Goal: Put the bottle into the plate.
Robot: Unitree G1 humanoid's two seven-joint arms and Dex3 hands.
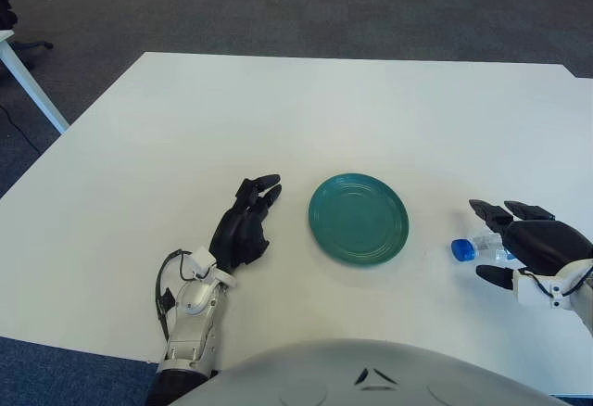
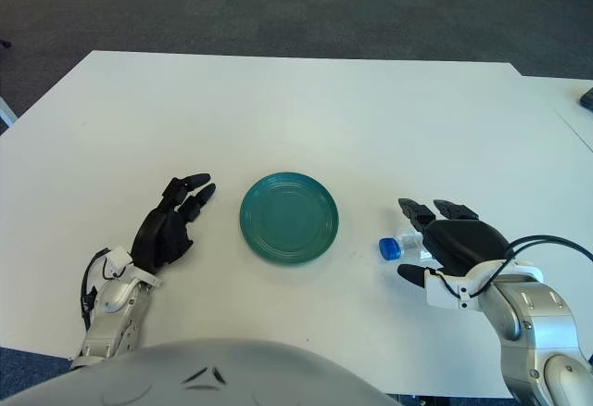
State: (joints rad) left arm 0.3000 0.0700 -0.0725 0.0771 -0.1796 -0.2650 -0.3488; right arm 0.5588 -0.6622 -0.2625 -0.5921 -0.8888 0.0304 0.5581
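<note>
Two hands in view, one working. My right hand [image 2: 454,244] is at the table's 4 o'clock edge, draped over the small clear plastic bottle with blue cap [image 2: 400,245], which lies on its side on the white tabletop [image 1: 306,109], cap pointing toward 9 o'clock. Fingers [image 2: 419,211] reach past the bottle's far side, thumb sits on the near side; they look spread around it, not yet clamped, and actual contact with the bottle I cannot tell since the palm hides its body.

Round dark-green ridged plate [image 1: 359,218] sits at table centre, near 6 o'clock, with nothing on it. Bottle is off to the plate's 3 o'clock, apart from the rim, with bare table between.

My left hand [image 1: 244,230] shows at the plate's 9 o'clock, idle, fingers loosely extended, holding nothing.

Step in hand, as I judge it: the grasp on the bottle, task barely begun. Next move calls for closing fingers and thumb on the bottle body, lifting, carrying toward 9 o'clock over the plate, then lowering. Risk: lying bottle may roll off under a loose pinch.
</note>
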